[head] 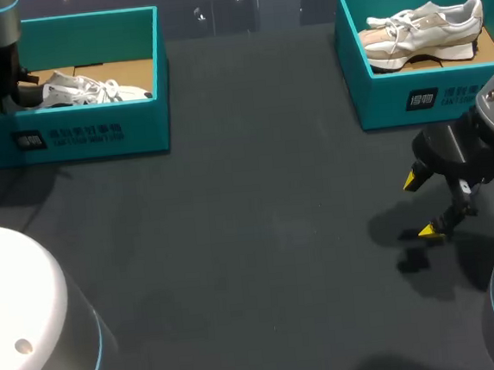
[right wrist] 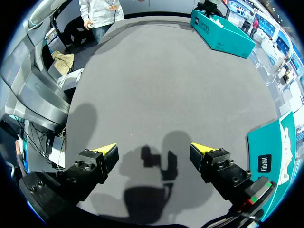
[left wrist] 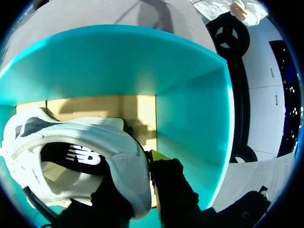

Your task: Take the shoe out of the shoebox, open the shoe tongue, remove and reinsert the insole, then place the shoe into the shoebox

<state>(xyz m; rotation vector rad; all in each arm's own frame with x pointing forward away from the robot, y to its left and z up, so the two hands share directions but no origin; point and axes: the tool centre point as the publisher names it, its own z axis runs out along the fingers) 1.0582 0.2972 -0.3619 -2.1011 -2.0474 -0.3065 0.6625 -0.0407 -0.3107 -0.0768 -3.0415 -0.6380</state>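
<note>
**White shoe pinched at the heel, inside its box**

The white shoe lies in the left shoebox, on the brown cardboard floor. The left gripper has hold of it at the heel. The padded heel wall sits between the two fingers, one dark finger inside the shoe's opening and the other, with a yellow tip, pressed on the outside. The shoe's dark lining and tongue stretch out ahead of the gripper. The teal box wall rises just beside the outer finger and also ahead of it. In the head view the left arm comes down into the box at the shoe's heel end, while the laced toe points away from it.

The right gripper hangs over the dark table with its fingers spread wide and nothing between them. Only bare tabletop and the gripper's own shadow lie under it. The right shoebox stands near it, holding a beige-and-white shoe.
</note>
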